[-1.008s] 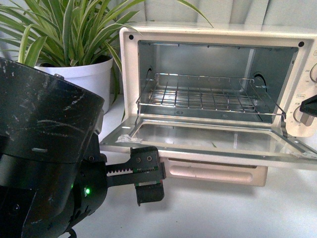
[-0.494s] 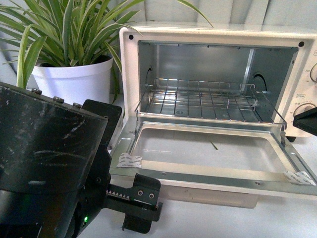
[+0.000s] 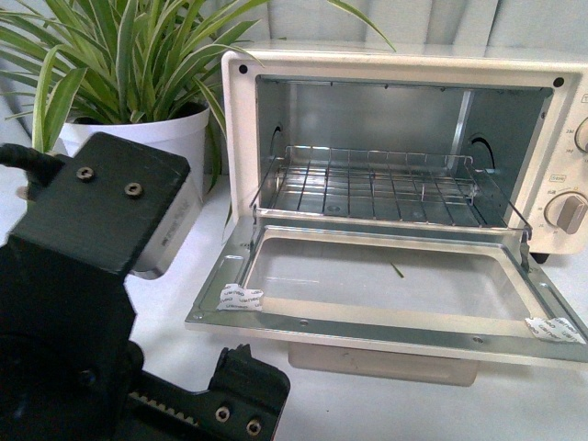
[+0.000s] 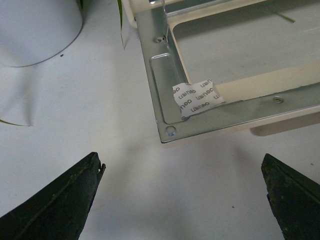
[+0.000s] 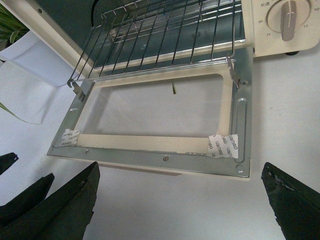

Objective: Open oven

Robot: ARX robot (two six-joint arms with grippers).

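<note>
**Door down, both grippers empty**

The oven (image 3: 241, 119) stands toward the table's (image 3: 386, 409) back edge, beside a potted plant (image 3: 138, 147). Its door (image 3: 367, 326) lies folded flat toward the front edge with the wire rack (image 3: 377, 184) exposed, so the opening step looks finished. The left gripper (image 4: 180, 200) hovers just off the door's left corner, jaws spread wide and empty. The right gripper (image 5: 182, 205) is likewise wide, holding nothing. What is left, I judge, is a clean retreat — without nudging the door's front lip.

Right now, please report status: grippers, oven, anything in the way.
Left gripper open, empty. Right gripper open, empty. Oven door fully down, rack exposed. Potted plant beside oven, clear of door.
</note>
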